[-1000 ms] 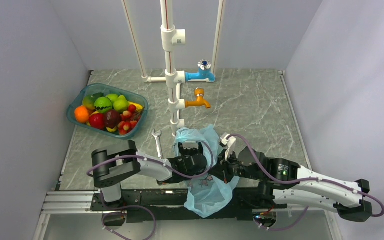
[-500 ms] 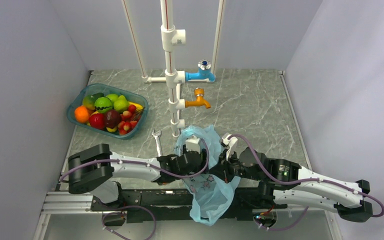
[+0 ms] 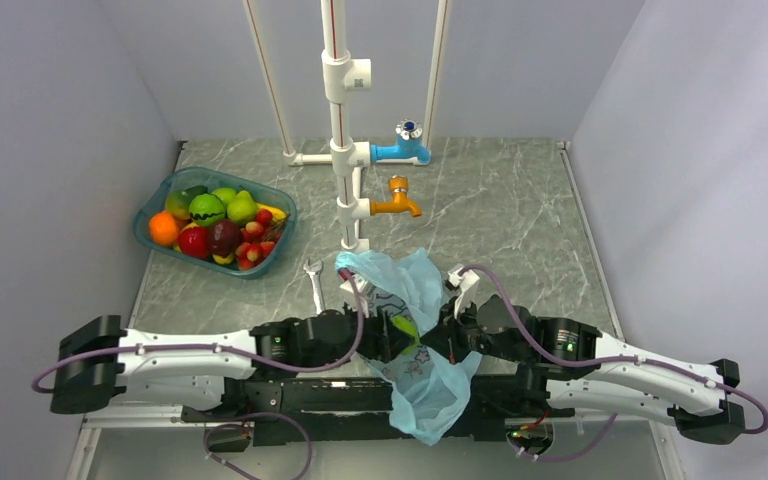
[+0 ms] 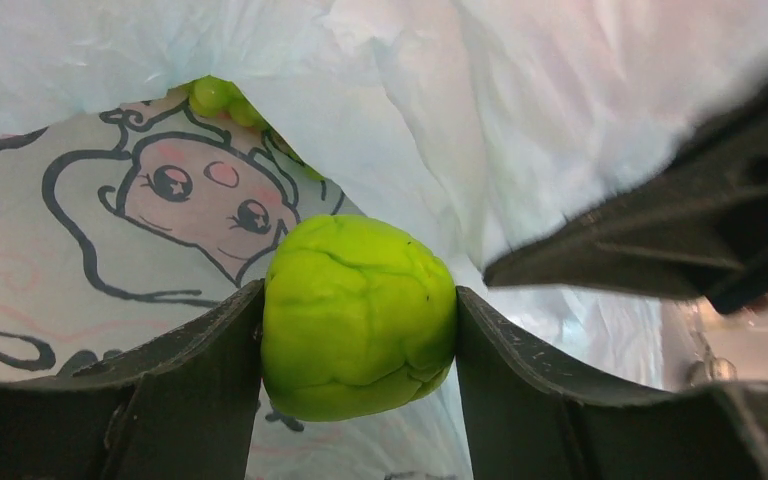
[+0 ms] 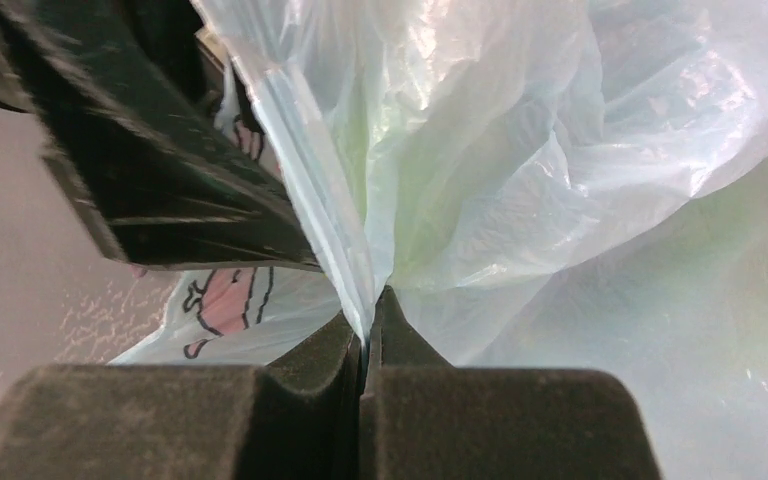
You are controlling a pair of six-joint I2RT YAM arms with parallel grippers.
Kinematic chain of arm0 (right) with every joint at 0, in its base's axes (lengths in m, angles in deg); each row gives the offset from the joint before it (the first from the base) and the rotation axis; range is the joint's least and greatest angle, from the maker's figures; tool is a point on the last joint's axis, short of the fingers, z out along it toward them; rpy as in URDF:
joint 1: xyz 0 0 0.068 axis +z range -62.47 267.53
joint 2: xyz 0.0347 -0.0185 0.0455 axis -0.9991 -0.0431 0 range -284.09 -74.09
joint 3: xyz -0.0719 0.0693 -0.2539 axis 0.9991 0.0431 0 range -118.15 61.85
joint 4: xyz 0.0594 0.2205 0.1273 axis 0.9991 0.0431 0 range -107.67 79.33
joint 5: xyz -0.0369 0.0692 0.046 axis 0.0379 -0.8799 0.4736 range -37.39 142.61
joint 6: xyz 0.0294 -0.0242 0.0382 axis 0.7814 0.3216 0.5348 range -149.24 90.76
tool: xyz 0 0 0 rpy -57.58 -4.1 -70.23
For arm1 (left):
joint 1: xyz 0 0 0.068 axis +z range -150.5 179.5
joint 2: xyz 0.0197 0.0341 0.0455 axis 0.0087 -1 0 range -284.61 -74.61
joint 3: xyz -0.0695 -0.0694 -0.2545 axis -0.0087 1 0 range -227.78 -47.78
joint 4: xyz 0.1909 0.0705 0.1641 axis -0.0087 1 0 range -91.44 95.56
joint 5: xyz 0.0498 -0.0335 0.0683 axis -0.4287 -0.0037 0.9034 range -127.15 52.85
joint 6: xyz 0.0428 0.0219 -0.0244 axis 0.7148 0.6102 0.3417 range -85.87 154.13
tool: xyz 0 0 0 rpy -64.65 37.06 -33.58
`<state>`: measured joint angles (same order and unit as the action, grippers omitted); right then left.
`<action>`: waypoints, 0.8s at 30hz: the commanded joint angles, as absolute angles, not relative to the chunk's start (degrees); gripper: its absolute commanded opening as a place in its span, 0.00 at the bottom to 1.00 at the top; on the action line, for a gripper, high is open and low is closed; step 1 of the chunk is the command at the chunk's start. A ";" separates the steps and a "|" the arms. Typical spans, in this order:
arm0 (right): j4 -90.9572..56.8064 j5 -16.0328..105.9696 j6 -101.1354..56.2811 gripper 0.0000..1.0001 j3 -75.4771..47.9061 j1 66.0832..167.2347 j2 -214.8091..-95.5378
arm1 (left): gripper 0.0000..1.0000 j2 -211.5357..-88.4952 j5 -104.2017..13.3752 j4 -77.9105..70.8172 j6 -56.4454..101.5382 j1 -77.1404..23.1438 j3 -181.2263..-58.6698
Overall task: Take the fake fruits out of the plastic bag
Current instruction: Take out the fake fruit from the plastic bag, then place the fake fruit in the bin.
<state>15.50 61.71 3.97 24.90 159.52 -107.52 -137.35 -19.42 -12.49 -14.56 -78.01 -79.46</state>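
The light-blue plastic bag (image 3: 430,395) with cartoon prints lies at the near middle of the table, between both arms. My left gripper (image 3: 398,336) is inside the bag's mouth. In the left wrist view it (image 4: 358,335) is shut on the round green fruit (image 4: 358,315), one finger on each side. A light-green grape bunch (image 4: 215,97) peeks out behind a fold of the bag (image 4: 560,90). My right gripper (image 3: 442,335) is shut on a pinched edge of the bag (image 5: 520,150), with film between its closed fingers (image 5: 368,335). The other fruits are hidden.
A teal basket (image 3: 150,238) of other fruit stands at the back left. A wrench (image 3: 313,280) lies left of the bag. A white pipe stand carries a blue tap (image 3: 406,150) and an orange tap (image 3: 397,203) just behind the bag. Walls close in on both sides.
My left arm has lifted and its gripper has come up higher in the bag. The bag's top has shifted left and a bit of green now shows at its mouth. The right arm has held still.
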 commanded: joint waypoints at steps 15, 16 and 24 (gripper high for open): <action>15.02 67.64 8.90 0.00 26.92 159.82 -107.00 | 0.00 -112.26 -30.25 -5.39 -7.83 -78.45 -77.12; 15.13 67.68 8.90 0.00 26.83 159.74 -106.89 | 0.00 -111.44 -28.90 -3.30 -7.72 -78.46 -78.06; 16.32 69.04 8.38 0.00 27.00 159.76 -106.04 | 0.00 -110.41 -13.37 24.20 -2.13 -77.57 -94.87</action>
